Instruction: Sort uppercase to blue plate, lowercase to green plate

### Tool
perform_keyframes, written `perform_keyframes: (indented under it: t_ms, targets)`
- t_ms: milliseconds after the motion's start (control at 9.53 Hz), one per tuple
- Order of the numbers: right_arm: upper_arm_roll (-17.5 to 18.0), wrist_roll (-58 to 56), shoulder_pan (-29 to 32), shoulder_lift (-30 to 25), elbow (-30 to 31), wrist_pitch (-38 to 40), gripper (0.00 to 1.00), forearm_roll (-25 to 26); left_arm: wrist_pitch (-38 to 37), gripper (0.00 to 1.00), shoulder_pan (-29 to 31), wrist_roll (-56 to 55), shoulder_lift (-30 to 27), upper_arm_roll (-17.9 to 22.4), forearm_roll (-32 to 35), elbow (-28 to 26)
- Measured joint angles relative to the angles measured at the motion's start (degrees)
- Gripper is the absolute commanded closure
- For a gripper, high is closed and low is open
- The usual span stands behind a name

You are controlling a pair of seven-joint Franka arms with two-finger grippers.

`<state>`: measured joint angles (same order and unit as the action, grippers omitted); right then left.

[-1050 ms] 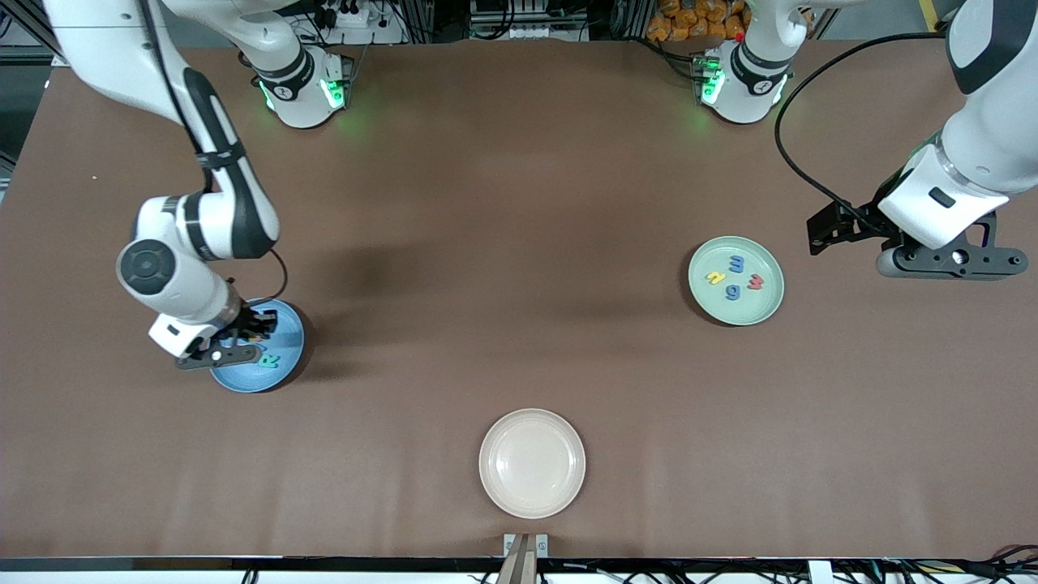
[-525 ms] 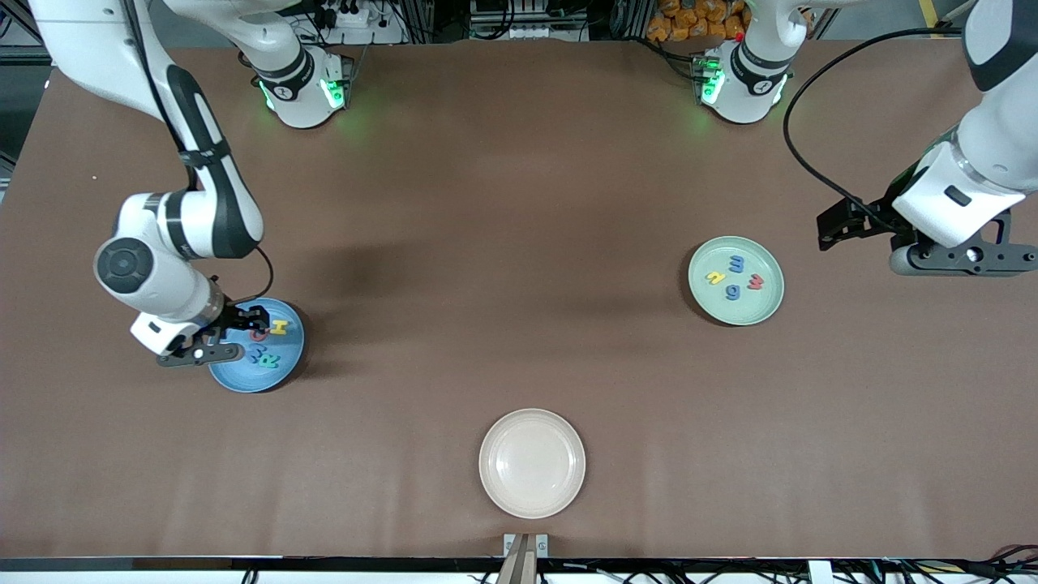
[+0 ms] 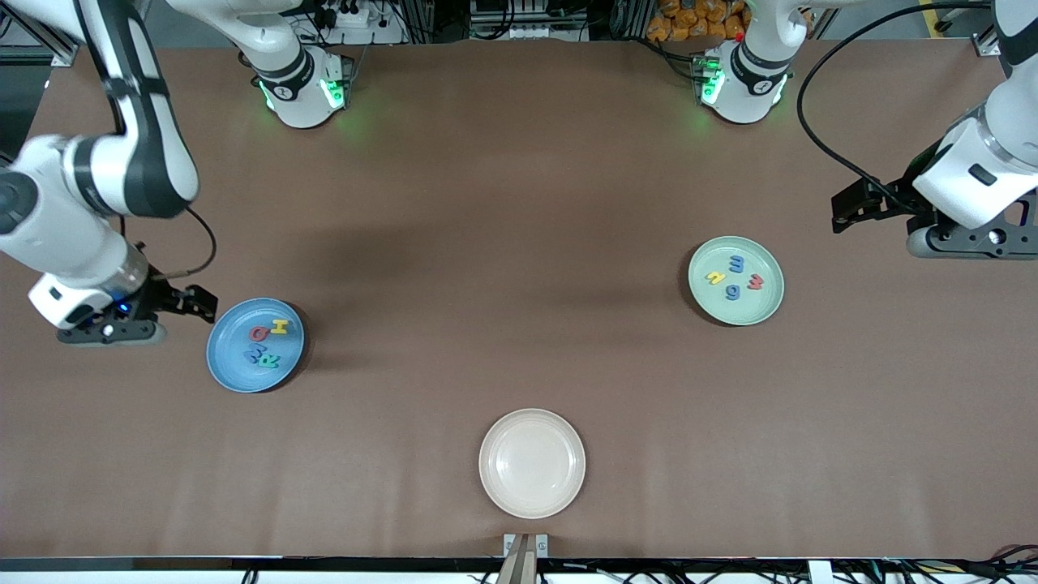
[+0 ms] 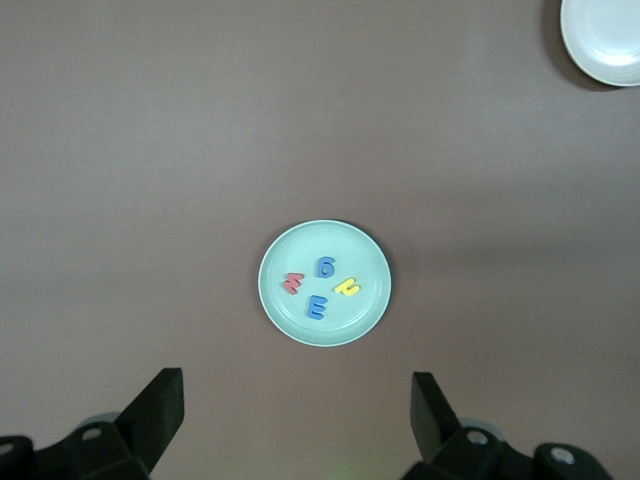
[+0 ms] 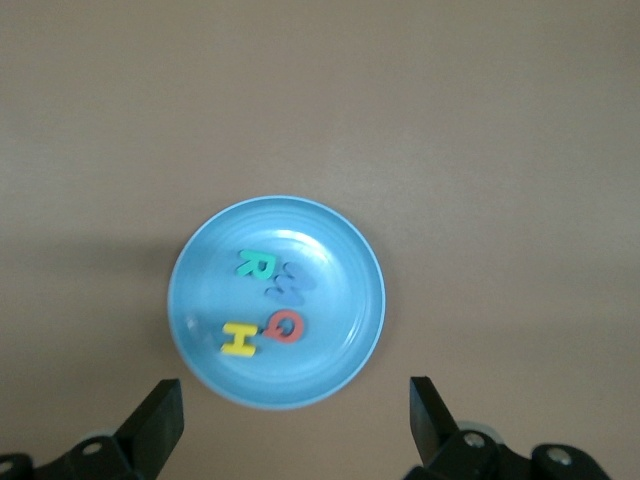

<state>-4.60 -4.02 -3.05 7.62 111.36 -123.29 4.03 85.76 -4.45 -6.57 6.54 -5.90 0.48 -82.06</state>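
The blue plate (image 3: 255,345) is seen resting on the brown surface (image 3: 519,203) toward the right arm's end. Four capital letters are held in it: a yellow H (image 3: 279,327), a red Q (image 3: 259,333), a green R (image 3: 268,359) and a blue M (image 3: 255,353), grouped close together near the plate's middle. The right hand (image 3: 105,331) is raised over bare surface just beside the plate, toward the table's edge; its fingers (image 5: 155,425) are spread wide and nothing is gripped. The plate lies apart from it, untouched.

The green plate (image 3: 735,281) sits toward the left arm's end. In it are a yellow h (image 3: 714,277), a blue m (image 3: 737,263), a blue g (image 3: 732,292) and a red w (image 3: 756,281). The left hand (image 3: 969,241) is held over bare surface beside this plate, fingers (image 4: 430,410) set wide apart and empty.

A cream plate (image 3: 531,462) lies nearer the front camera than both, between them.
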Motion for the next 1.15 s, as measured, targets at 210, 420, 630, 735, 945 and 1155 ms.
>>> perform_keyframes:
  t_ms: [210,420,630,735,945,1155]
  targets:
    - [1.45,0.04,0.0,-3.26,-7.65,12.05,0.0,-0.03,-0.04,0.0,0.01,0.0,0.01,0.01,0.0,0.0]
    - [3.55,0.04,0.05,-4.24,-17.6,21.65,0.0,-0.05,-0.07,0.0,0.01,0.0,0.02,0.02,0.0,0.0]
    - [4.64,0.06,0.06,-4.45,-23.67,27.89,0.0,-0.05,-0.08,0.0,0.0,0.0,0.05,0.02,0.0,0.0]
    - [4.72,0.06,0.06,-4.54,-25.59,29.89,0.0,-0.4,-0.09,0.0,0.01,0.0,0.06,0.02,0.0,0.0]
    - [4.65,0.05,0.26,-5.28,-27.77,31.89,0.0,-3.0,-0.09,0.0,0.05,0.0,0.08,0.1,0.0,0.0]
    - [4.58,0.05,0.51,-6.94,-28.04,32.64,0.0,-3.69,-0.09,0.0,0.09,0.0,0.08,0.15,0.0,0.0]
